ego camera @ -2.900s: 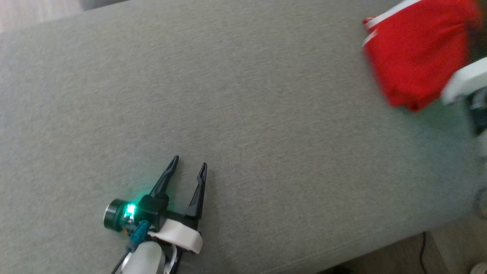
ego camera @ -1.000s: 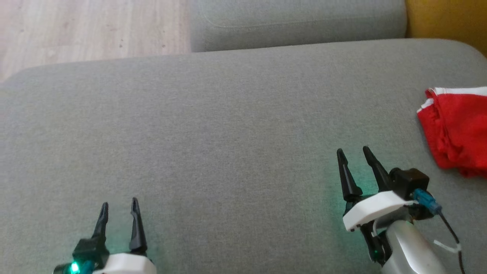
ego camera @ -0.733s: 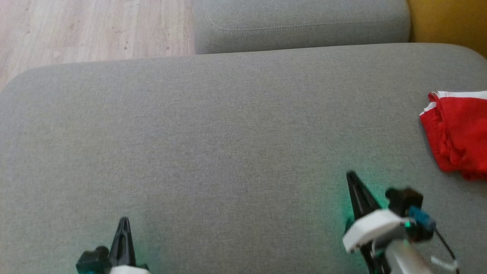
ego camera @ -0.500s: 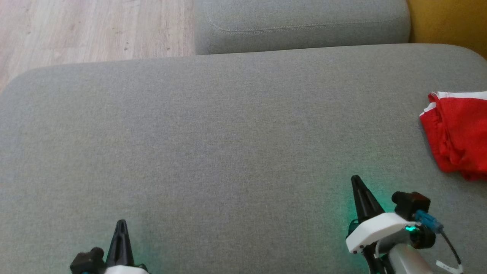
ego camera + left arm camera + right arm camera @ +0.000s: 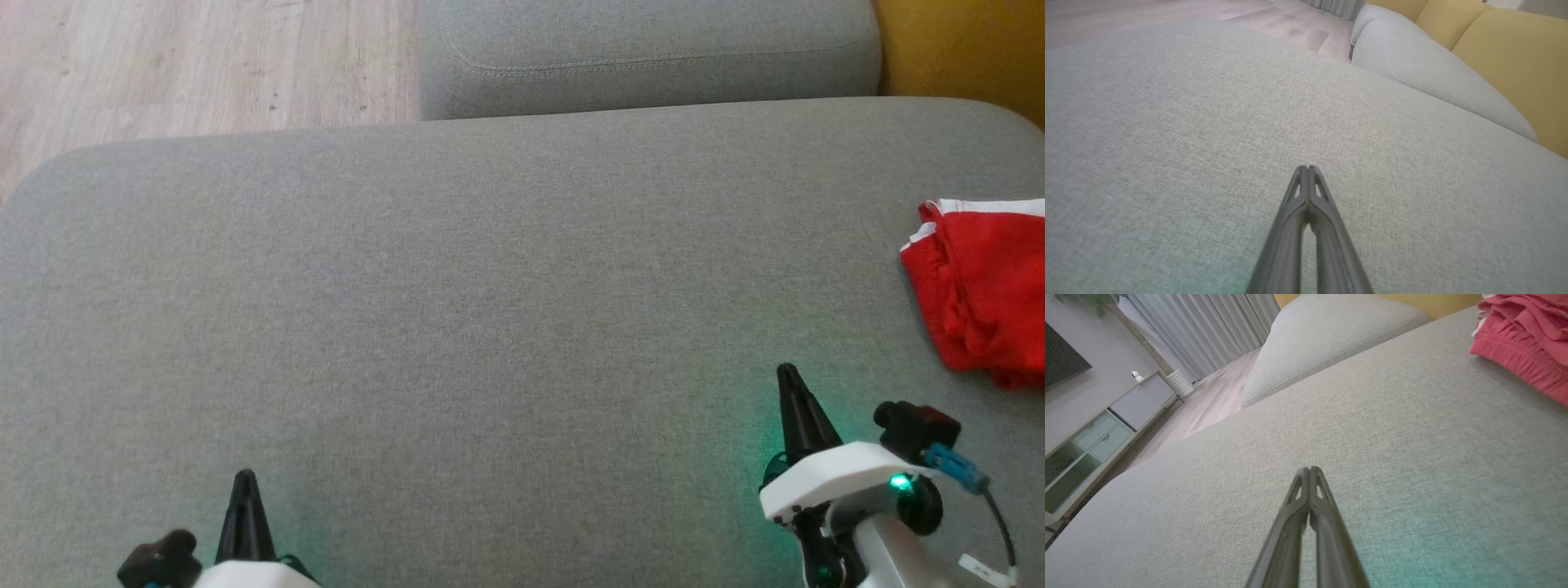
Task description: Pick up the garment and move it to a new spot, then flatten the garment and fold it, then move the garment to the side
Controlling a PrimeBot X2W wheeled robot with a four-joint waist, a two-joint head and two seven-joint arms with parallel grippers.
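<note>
The red garment (image 5: 984, 286) lies folded into a compact bundle at the right edge of the grey sofa seat (image 5: 490, 286), with white trim along its far side. In the right wrist view it sits at the upper right (image 5: 1527, 339), resting on the fabric, with a ribbed hem facing the camera.

The left claw (image 5: 245, 478) is at the lower left of the head view, its two dark fingers pressed together into a single point and holding nothing. The left wrist view shows this plainly (image 5: 1306, 168): the tips meet over bare grey cloth. The right claw (image 5: 788, 376) is at the lower right, likewise closed tight and empty (its own view shows the fingertips touching (image 5: 1309, 469)). It is near the garment but clear of it, with open seat between them. A green lamp (image 5: 900, 483) glows on its wrist and tints the cloth beside it.

Beyond the seat lie a second grey cushion (image 5: 645, 49), a wooden floor (image 5: 196, 57) and yellow upholstery (image 5: 963, 49).
</note>
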